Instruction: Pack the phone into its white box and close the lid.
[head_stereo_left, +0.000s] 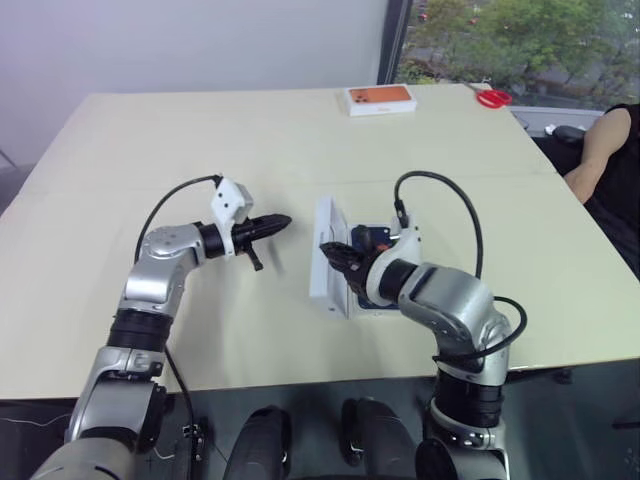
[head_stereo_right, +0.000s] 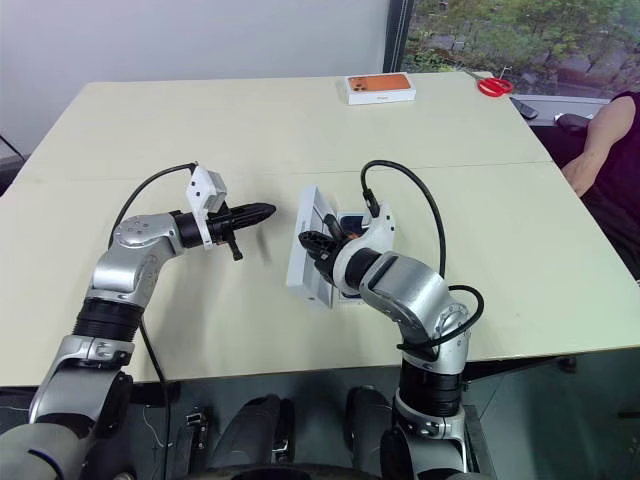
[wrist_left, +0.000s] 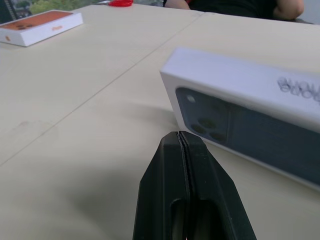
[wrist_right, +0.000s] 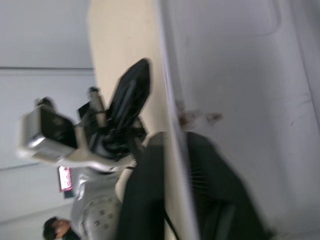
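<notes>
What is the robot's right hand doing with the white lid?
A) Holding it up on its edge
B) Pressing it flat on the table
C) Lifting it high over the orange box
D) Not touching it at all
A: the lid stands tilted up on its long edge on the table, and the right gripper has one of its jaws on each side of the lid's wall, as the right wrist view shows.

Left claw (head_stereo_left: 278, 224) pressed closed, pointing level toward the lid (head_stereo_left: 327, 255). Right claw (head_stereo_left: 335, 254) straddles the lid's upright edge, one finger each side.
</notes>
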